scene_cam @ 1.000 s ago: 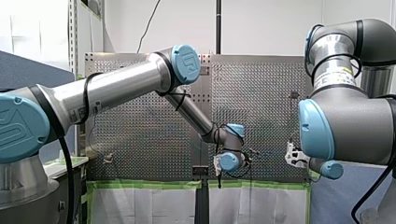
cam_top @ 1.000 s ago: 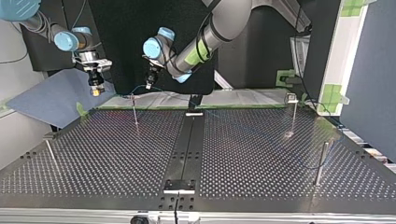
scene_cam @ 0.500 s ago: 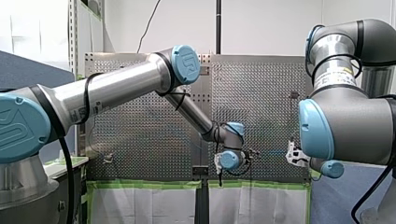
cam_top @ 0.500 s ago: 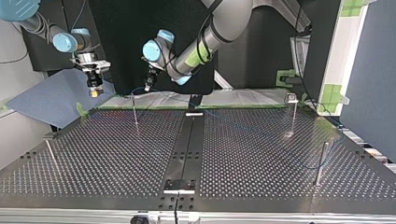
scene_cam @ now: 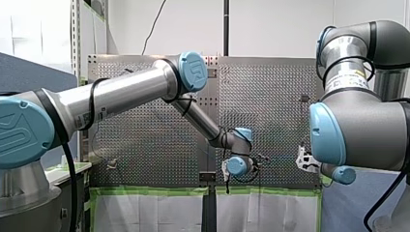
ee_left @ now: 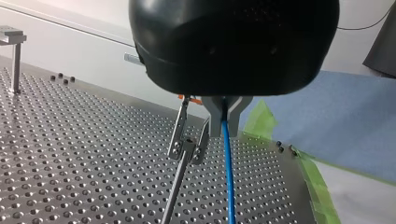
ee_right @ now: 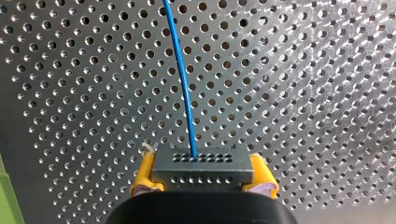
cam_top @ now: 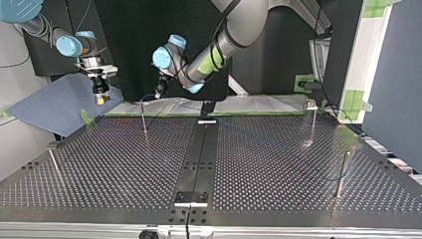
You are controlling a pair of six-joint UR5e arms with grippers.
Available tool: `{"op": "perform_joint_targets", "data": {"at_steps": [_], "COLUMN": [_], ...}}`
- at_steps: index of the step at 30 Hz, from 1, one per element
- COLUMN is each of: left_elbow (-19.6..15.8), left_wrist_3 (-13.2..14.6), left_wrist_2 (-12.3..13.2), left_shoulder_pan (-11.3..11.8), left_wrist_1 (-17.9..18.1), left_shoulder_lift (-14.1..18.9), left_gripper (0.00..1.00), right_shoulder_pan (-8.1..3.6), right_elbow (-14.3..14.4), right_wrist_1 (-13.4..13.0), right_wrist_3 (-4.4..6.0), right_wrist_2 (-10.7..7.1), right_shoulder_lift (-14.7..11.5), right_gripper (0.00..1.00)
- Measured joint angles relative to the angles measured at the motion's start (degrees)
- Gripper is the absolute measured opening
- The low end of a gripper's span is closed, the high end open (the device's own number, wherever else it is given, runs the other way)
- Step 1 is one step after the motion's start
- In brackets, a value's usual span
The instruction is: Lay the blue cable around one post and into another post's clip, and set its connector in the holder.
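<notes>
My left gripper [ee_left: 224, 125] is shut on the thin blue cable [ee_left: 227, 177], which runs down from its fingers to the perforated table. Just beside it stands a slim metal post with a clip [ee_left: 187, 148]. In the top view my left gripper [cam_top: 159, 91] hovers by that post's top [cam_top: 141, 103], near the table's far edge. My right gripper [ee_right: 203, 173] has yellow pads [ee_right: 142, 179] and is shut on a dark connector block [ee_right: 203, 168]. The cable [ee_right: 184, 88] leaves the block over the table. It hangs at the top view's far left [cam_top: 101, 97].
Other posts stand at the top view's left [cam_top: 54, 162], far right [cam_top: 312, 119] and near right [cam_top: 341, 173]. A black strip down the table's middle carries a holder at its far end [cam_top: 207, 120] and another at its near end [cam_top: 190, 197]. Green tape [ee_left: 317, 186] edges the table.
My left arm has shifted a little, its elbow now lower in the front view, and its gripper stays by the clip post. My right gripper has drifted slightly toward the top view's left.
</notes>
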Motion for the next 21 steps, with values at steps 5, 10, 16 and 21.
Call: {"op": "perform_joint_targets", "data": {"at_steps": [5,10,16,21], "left_elbow": [0.6,0.9,1.4,2.1], "left_wrist_3": [-0.1,-0.1,-0.1,-0.1], "left_wrist_2": [0.1,0.5,1.2,1.6], "left_shoulder_pan": [0.5,1.2,1.7,2.1], "left_wrist_1": [-0.3,-0.5,-0.6,-0.9], "left_shoulder_lift": [-0.1,-0.1,-0.1,-0.1], "left_gripper": [0.00,0.00,0.00,0.00], "right_shoulder_pan": [0.02,0.02,0.00,-0.03], "right_elbow": [0.0,-0.1,-0.6,-0.9], "right_wrist_1": [-0.2,-0.4,-0.2,0.0], "right_wrist_3": [0.09,0.20,-0.02,-0.14], "right_wrist_2": [0.00,0.00,0.00,0.00], "right_shoulder_lift": [0.1,0.3,1.2,1.4], "right_gripper": [0.00,0.00,0.00,0.00]}}
